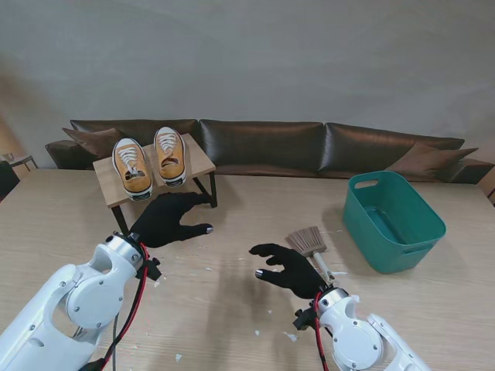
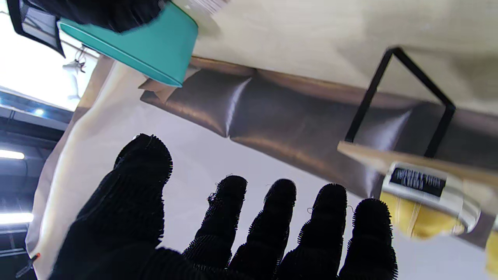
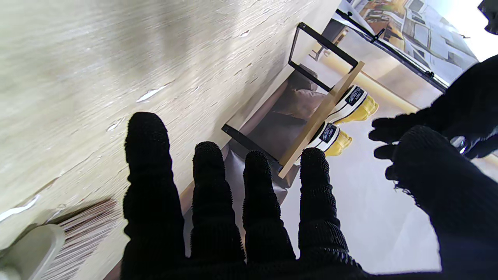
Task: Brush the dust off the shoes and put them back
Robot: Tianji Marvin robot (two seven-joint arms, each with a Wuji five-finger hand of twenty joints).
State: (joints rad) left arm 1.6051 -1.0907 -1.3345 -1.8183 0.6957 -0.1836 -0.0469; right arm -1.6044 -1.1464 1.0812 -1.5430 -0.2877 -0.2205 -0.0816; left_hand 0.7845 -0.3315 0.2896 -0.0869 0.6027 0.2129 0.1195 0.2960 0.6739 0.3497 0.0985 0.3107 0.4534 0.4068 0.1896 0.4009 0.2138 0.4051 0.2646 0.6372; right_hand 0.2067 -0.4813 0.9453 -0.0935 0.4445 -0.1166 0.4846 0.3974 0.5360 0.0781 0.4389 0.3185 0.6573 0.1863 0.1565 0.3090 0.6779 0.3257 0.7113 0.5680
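Stand view: brush (image 1: 309,244) just beside right hand (image 1: 288,268)

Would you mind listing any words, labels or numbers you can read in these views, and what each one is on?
Heel label of the near yellow shoe: dark patch with pale lettering, too blurred to read.
Heel labels of both shoes in the right wrist view: too small to read.
Small rack, green bin, brush, table: no text visible.

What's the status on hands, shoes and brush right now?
Left hand open, near the rack. Right hand open, beside the brush, not gripping it. Both shoes on the rack, untouched. Teal bin off right, nothing blocking.
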